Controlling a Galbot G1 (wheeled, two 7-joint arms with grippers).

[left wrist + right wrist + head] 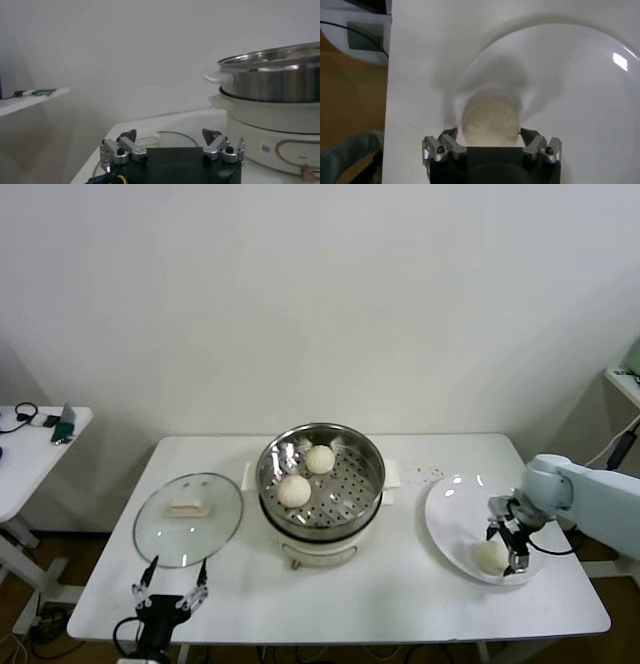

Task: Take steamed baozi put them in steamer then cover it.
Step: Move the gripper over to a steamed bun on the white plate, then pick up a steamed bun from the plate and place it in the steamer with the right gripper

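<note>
- Two steamed baozi point(306, 476) sit in the steamer point(321, 489), toward its left-rear; the rest of the perforated floor is bare.
- Right gripper point(508, 546) is over the white plate point(450, 514) right of the steamer, fingers apart around a third bun point(490, 120) (contact can't be confirmed), near the plate's front rim.
- Left gripper point(171, 594) hangs at the table's point(330, 599) front edge, front-left of the steamer, fingers spread, holding nothing.
- Glass lid point(188, 518) lies flat left of the steamer.
- White table, plain white wall.
</note>
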